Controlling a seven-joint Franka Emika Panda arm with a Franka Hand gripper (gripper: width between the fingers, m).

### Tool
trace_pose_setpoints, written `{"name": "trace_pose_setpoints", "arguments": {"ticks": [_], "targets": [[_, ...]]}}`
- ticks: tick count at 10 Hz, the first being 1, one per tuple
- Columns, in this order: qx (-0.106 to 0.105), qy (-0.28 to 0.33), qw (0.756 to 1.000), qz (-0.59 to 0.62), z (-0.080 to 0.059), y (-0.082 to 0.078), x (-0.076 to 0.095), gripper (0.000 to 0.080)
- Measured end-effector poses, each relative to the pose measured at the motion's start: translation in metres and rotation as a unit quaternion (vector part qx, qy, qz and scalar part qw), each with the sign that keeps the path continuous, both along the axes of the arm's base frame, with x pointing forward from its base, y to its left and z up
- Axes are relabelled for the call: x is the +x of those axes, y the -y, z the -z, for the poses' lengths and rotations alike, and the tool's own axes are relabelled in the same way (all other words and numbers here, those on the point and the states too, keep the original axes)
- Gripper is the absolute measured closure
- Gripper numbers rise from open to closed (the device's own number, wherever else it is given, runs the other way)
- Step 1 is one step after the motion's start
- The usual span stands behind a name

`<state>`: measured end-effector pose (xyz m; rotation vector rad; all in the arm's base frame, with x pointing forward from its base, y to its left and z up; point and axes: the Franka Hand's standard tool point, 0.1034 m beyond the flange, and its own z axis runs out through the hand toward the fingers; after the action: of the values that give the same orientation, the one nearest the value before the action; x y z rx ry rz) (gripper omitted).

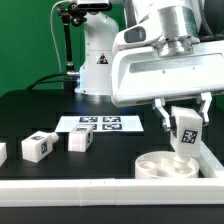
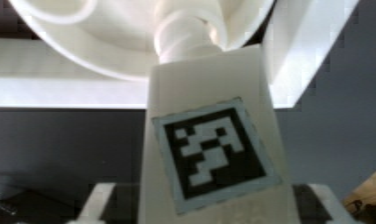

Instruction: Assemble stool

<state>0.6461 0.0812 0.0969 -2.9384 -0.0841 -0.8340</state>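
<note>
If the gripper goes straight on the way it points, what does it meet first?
The gripper points down, shut on a leg. The leg's lower end leads, so it would probably meet the round seat first. Where on the seat is unclear: depth is hard to judge.

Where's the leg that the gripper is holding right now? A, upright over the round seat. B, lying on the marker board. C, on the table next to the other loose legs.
A: the gripper is shut on the leg, which stands upright right above the seat, away from the loose legs and the marker board.
</note>
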Motion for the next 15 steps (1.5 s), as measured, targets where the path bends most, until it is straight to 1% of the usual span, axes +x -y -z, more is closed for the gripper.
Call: {"name": "trace_pose_setpoints", "arguments": {"ticks": [4,6,13,15], "targets": [[0.0,-0.001,1.0,-0.001,0.001,-0.001,0.0,0.0472],[0.001,0.0,1.0,-0.002,0.002,-0.004,0.004,0.0472],[0.001,-0.008,1.0,-0.004,0.014,-0.007,-0.001,0.0472],[0.0,-0.003,1.0,-0.004,0.014,-0.007,-0.001,0.0472]]}}
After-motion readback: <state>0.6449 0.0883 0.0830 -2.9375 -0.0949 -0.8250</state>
